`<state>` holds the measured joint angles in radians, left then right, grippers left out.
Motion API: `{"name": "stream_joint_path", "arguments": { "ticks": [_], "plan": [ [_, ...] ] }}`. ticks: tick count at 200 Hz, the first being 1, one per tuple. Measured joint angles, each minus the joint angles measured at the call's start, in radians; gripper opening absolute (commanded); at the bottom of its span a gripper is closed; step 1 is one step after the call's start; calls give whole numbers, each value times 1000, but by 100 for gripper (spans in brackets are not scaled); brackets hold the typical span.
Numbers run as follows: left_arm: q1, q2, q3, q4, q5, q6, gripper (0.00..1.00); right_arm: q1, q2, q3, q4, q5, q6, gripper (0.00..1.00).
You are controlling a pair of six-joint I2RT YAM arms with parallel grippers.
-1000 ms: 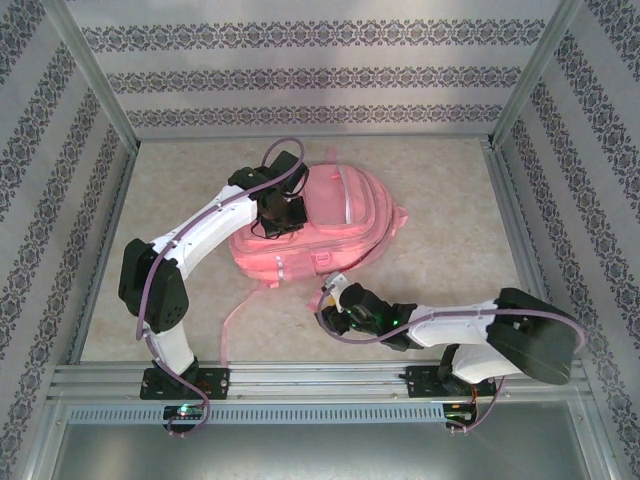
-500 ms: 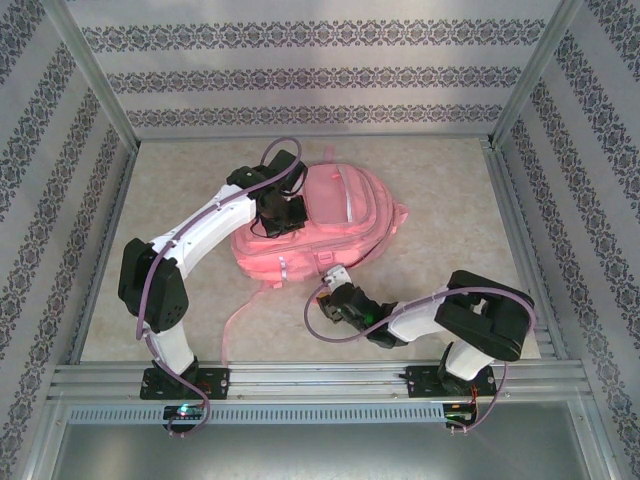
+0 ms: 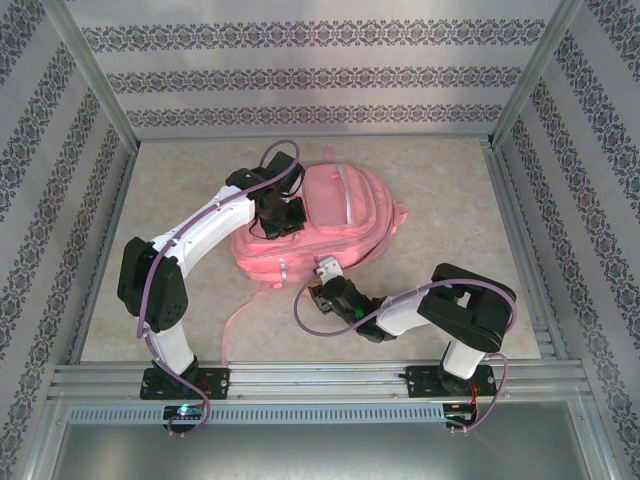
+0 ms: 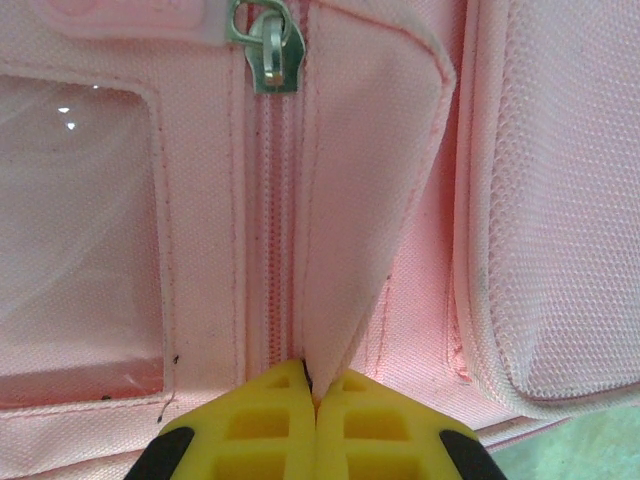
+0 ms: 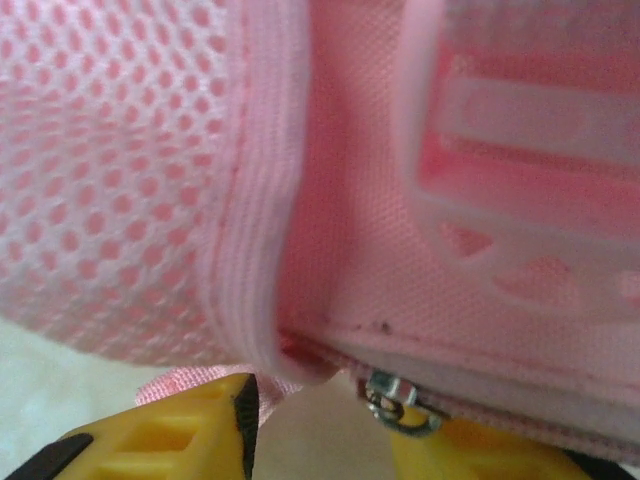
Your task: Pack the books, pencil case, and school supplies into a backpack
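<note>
Once farther — right gripper [image 3: 322, 270] at backpack [image 3: 345, 212]

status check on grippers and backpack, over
Left gripper shut on a fold of the backpack. Right gripper open, zipper pull between its jaws. No obstruction seen.

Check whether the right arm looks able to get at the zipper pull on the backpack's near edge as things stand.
Probably yes. The right gripper sits right at the backpack, its jaws apart, and the metal zipper pull hangs just ahead of its fingers with nothing between them.
</note>
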<state>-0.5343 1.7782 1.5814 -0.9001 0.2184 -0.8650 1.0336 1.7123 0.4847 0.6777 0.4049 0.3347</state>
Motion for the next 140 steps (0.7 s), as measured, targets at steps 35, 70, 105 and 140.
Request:
{"name": "stream_joint_path", "arguments": {
  "ticks": [35,70,105,140],
  "plan": [
    [2,0,-16,14,8,0,0,-38,30,10,1,14,10,21],
    [13,0,-29,20,17,0,0,-44,20,7,-5,13,2,8],
    [16,-1,-28,18,6,16,0,-60,-43,-44,-16,-17,-2,2],
    [19,-1,-24,9,-32,53,0,-90,-111,-87,-71,-47,-3,0]
  ]
}}
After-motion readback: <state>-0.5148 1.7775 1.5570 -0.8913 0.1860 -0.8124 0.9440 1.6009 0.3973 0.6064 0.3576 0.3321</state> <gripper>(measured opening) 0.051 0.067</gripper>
